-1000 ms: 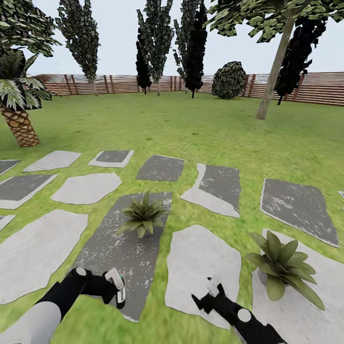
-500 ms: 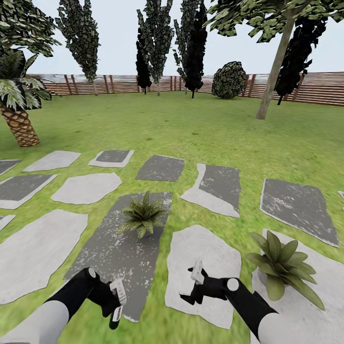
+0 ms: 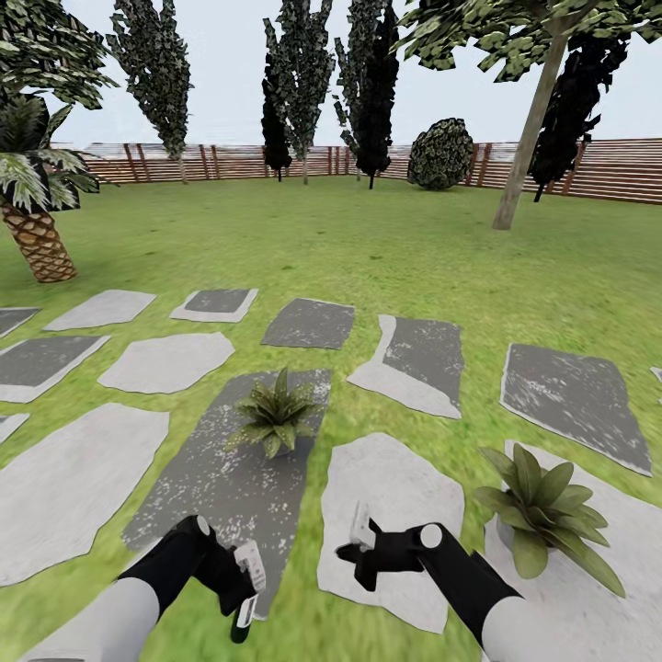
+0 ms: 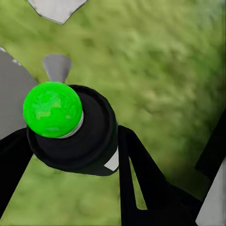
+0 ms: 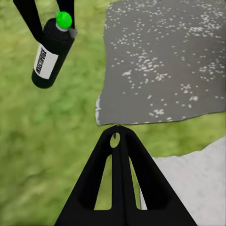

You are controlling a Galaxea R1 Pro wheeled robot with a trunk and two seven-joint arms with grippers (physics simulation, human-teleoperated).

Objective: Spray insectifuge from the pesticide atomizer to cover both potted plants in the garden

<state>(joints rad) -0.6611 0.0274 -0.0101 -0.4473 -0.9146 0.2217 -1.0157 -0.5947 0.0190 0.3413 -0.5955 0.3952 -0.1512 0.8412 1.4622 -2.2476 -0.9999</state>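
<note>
Green lawn [image 3: 368,248] with flat stepping stones [image 3: 230,487] runs back to a slatted fence [image 3: 607,170] and dark trees. 2 potted plants sit on the stones: one [image 3: 274,418] on the dark central slab, the other [image 3: 542,515] at the right on a pale slab. The left gripper [image 3: 241,588] is clamped on the pesticide atomizer [image 3: 245,602], which hangs over the near edge of the dark slab and the grass; since 0.5 s ago it has shifted rightward and lower. In the right wrist view the bottle [image 5: 51,56] shows its white label. The right gripper [image 3: 359,542], fingers pressed together and holding nothing, has drawn leftward toward the bottle, now near it but apart.
</note>
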